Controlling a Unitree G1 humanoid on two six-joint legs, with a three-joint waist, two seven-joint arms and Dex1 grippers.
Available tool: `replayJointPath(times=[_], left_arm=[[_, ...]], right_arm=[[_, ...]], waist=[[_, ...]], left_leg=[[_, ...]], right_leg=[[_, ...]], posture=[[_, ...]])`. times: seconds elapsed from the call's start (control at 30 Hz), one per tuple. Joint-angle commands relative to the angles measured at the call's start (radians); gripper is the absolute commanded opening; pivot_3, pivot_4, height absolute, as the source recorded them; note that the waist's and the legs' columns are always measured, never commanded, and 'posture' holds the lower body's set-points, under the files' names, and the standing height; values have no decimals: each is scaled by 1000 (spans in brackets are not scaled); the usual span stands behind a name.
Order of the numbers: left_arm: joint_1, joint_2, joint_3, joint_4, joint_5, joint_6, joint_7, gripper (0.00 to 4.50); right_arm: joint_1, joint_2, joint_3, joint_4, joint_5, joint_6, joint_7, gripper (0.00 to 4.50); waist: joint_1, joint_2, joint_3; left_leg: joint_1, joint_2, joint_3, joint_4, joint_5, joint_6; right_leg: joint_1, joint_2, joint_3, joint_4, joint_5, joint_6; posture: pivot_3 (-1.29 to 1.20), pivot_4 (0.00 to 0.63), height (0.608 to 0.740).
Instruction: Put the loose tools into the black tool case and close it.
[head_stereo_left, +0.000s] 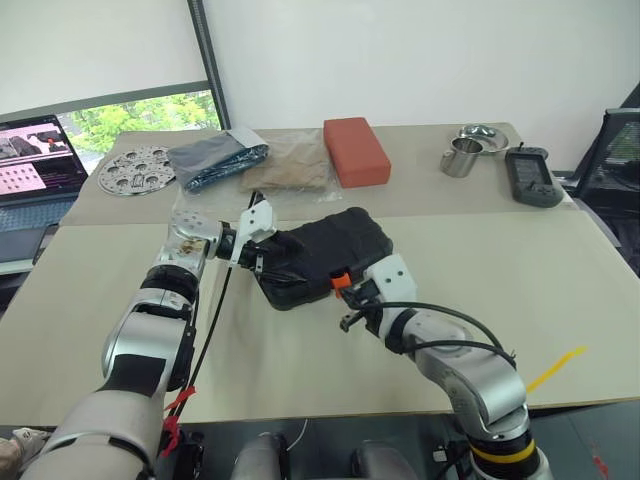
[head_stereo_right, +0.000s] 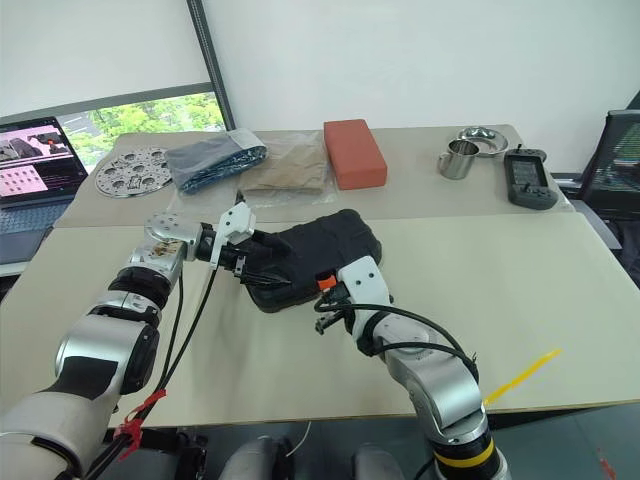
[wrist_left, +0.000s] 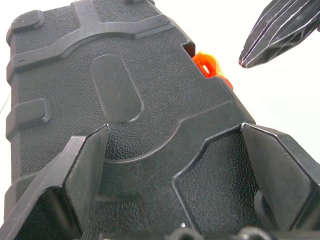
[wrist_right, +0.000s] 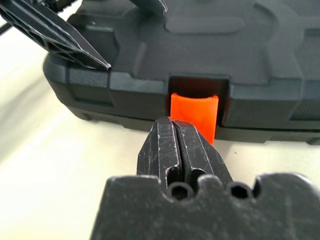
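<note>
The black tool case (head_stereo_left: 325, 250) lies closed on the beige table (head_stereo_left: 500, 270), its orange latch (wrist_right: 195, 112) facing me. My left gripper (wrist_left: 175, 165) is open, and its two fingers (wrist_left: 75, 185) are spread over the lid at the case's left end. My right gripper (wrist_right: 172, 132) is shut, with nothing between its fingers. Its tips sit right at the lower edge of the latch, at the case's front edge (head_stereo_left: 341, 280). The loose tools are out of view.
Behind the case lie a red block (head_stereo_left: 355, 150), clear bags (head_stereo_left: 290, 165) and a dark pouch (head_stereo_left: 215, 160). A perforated metal disc (head_stereo_left: 135, 170) and a laptop (head_stereo_left: 35, 160) are far left. A metal cup (head_stereo_left: 460, 158), bowl (head_stereo_left: 483, 135) and handheld device (head_stereo_left: 530, 178) are far right.
</note>
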Motion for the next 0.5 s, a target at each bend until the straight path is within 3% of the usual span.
replayJointPath(times=[0.03, 0.5], left_arm=[[53, 1, -47, 38, 54, 8, 2, 4500], [55, 0, -48, 37, 52, 9, -1, 4500]], right_arm=[[-24, 9, 9, -12, -14, -15, -16, 83], [-61, 16, 36, 48, -64, -31, -46, 83]], waist=[[0, 0, 0], [0, 0, 0]], left_leg=[[0, 0, 0, 0, 0, 0], [0, 0, 0, 0, 0, 0]], right_leg=[[0, 0, 0, 0, 0, 0], [0, 0, 0, 0, 0, 0]], posture=[[0, 150, 740], [0, 150, 740]])
